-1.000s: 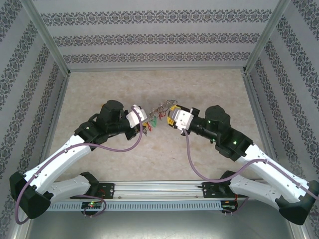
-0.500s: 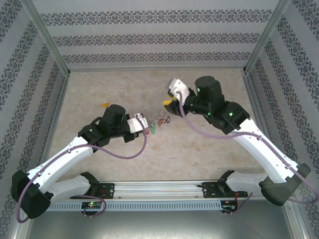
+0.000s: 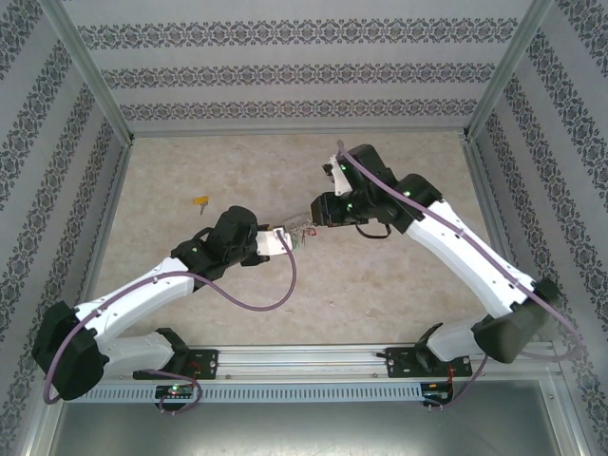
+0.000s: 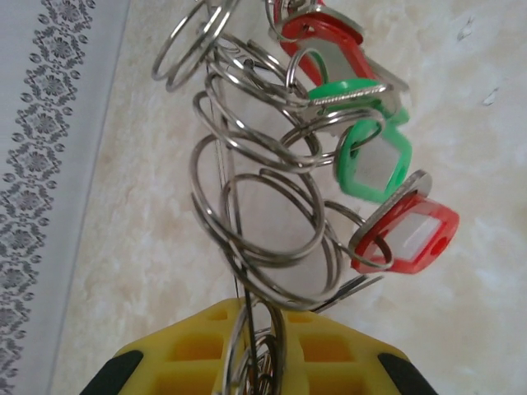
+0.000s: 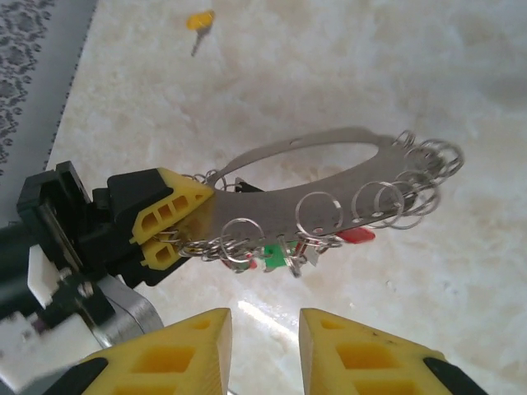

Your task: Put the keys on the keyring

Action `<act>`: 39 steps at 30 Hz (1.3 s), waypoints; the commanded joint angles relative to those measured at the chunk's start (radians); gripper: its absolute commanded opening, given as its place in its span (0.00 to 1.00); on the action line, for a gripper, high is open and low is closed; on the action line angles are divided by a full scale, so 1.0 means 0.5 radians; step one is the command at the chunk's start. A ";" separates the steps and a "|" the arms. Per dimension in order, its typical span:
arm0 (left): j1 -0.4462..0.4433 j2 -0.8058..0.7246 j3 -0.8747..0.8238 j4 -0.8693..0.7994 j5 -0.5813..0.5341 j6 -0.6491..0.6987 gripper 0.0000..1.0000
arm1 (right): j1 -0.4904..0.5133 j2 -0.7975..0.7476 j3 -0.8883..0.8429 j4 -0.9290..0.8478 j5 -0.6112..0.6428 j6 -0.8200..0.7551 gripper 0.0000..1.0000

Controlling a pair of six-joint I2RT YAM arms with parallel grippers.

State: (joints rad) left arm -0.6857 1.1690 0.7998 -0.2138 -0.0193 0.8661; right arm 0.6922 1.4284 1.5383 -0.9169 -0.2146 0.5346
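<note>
Two arms meet over the middle of the pale table point(image 3: 408, 294). The left gripper point(image 5: 169, 226) is clamped on one end of the keyring point(image 5: 272, 206), holding the loop out clear of the surface. The right gripper point(image 5: 265, 333) hovers just short of it, jaws parted a moderate way with nothing between them. From the right jaws the loop lies straight ahead and close. Its long axis runs crosswise to their opening, from the left gripper's fingers on one side to the free, rounded end on the other. Keys point(image 4: 375, 160) with red and green tags dangle by their small rings from the loop's near edge, just ahead of the right fingertips, beside a string of bare small rings. A yellow-tagged key point(image 5: 200, 20) lies alone on the table, well beyond the loop and off to the left gripper's side, apart from both sets of jaws. That loose key looks to be the one left to thread. With the left arm occupied, the free right arm seems the one to fetch it, though the left sits nearer.
</note>
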 commanded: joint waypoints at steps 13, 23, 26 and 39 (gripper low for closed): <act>-0.050 0.093 -0.104 0.558 0.080 0.415 0.00 | 0.195 0.659 0.683 -0.838 0.409 0.223 0.36; -0.043 0.164 -0.059 0.572 0.124 0.094 0.00 | 0.193 0.470 0.453 -0.621 0.485 0.561 0.31; -0.030 0.167 -0.048 0.555 0.160 -0.025 0.00 | 0.189 0.295 0.193 -0.374 0.429 0.771 0.25; 0.163 0.214 0.121 0.366 0.836 -0.711 0.00 | 0.211 0.163 -0.071 0.146 0.418 0.899 0.19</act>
State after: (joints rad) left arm -0.6357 1.2716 0.8131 -0.0399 0.2623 0.6373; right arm 0.7883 1.5166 1.5257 -0.9146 -0.0185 0.9638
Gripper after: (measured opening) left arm 0.122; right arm 0.197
